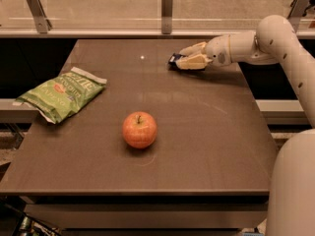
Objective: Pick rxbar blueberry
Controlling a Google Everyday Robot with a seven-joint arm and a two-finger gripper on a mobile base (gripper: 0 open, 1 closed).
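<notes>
**Hand (pixel 180 58) at the rxbar blueberry (pixel 172 60), back right of the worktop (pixel 197 146)**
The bar is well apart from the apple (pixel 140 130) and the chip bag (pixel 61 92). The hand is low, right at the bar, but I cannot tell if it grips. I think it should squeeze the thin wrapper firmly, then lift straight up and slowly.

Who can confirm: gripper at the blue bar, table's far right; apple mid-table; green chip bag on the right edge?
No: camera view shows the green chip bag at the left edge. The gripper at the blue bar far right and apple mid-table hold.
</notes>
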